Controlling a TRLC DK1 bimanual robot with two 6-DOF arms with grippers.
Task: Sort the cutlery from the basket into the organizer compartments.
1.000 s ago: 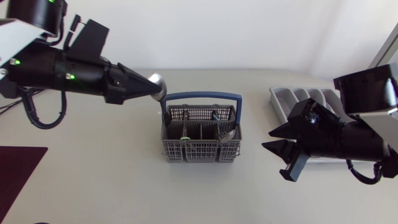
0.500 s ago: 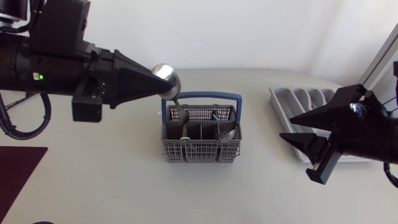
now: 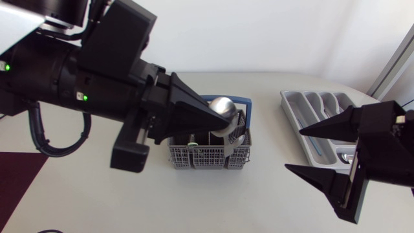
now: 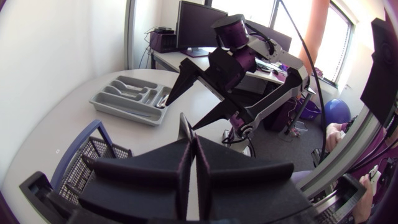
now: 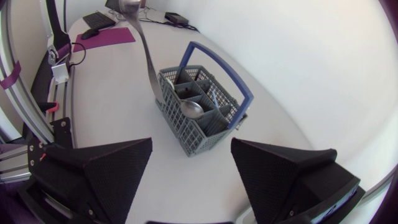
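Observation:
My left gripper [image 3: 218, 122] hangs above the grey basket with the blue handle [image 3: 194, 155], shut on a silver spoon [image 3: 224, 105] just under its bowl. The spoon's handle hangs down towards the basket. In the left wrist view the fingers [image 4: 155, 171] are pressed together on the thin spoon [image 4: 185, 126]. In the right wrist view the spoon [image 5: 144, 46] dangles over the basket [image 5: 211, 127], where another spoon [image 5: 191, 109] lies. My right gripper [image 3: 304, 150] stands open and holds nothing, between the basket and the grey organizer [image 3: 292, 103]. Its own view shows the right gripper [image 5: 193, 180] spread wide.
The organizer [image 4: 127, 99] lies at the table's right end, partly hidden by my right arm [image 3: 381, 155]. A dark purple mat [image 3: 16, 175] lies at the front left. Bare tabletop lies in front of the basket.
My left arm has lifted the spoon up and carried it right, from behind the basket's left end to over the basket. My right gripper has opened wider and shifted towards the front right.

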